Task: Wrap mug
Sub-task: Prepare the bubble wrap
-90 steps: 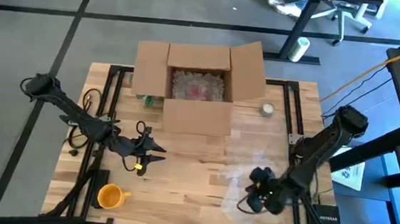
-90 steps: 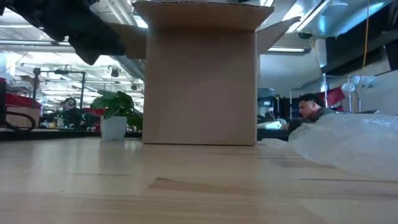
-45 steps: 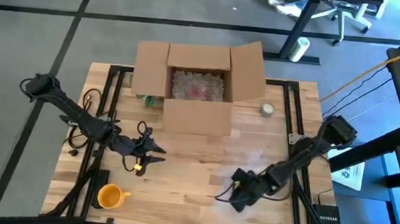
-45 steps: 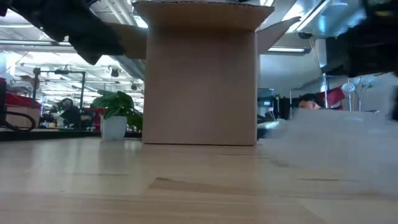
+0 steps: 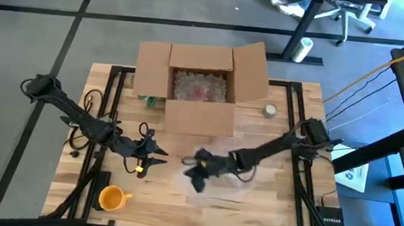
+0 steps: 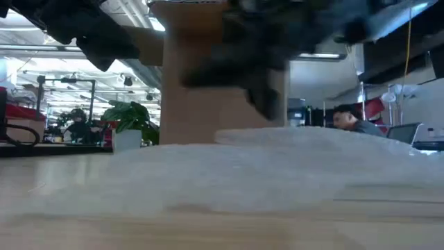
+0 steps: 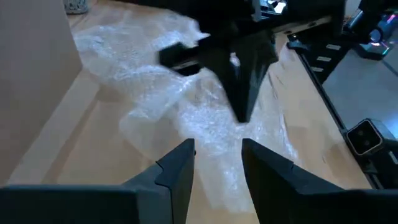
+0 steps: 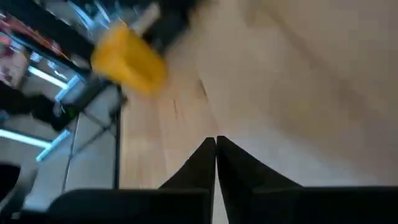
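Note:
An orange mug (image 5: 111, 198) stands on the table near its front left corner, also seen as a yellow mug (image 8: 127, 59) in the right wrist view. A clear bubble wrap sheet (image 7: 155, 68) lies on the table's middle, spreading toward the right (image 6: 277, 160). My right gripper (image 5: 196, 179) reaches across to the table's middle and is shut on the wrap. Left of it, my left gripper (image 5: 161, 155) hovers open (image 7: 217, 162), pointing at the wrap with nothing between its fingers. My right gripper holds the bubble wrap at its left part (image 7: 231, 127), the fingers (image 7: 241, 106) coming down on it from above at a slant. The fingers themselves hide the exact spot and how many layers they have. The rest of the wrap lies slack on the table, trailing toward the right.
An open cardboard box (image 5: 201, 84) with wrapped things inside stands at the far middle. A small round object (image 5: 270, 110) sits right of it, a green thing (image 5: 149, 100) left of it. Bare wood lies between the mug and the wrap.
My right gripper has swept from the table's near right corner toward the left to the table's middle, staying shut. The bubble wrap has slid along the table with it and now lies across the middle, in front of the box.

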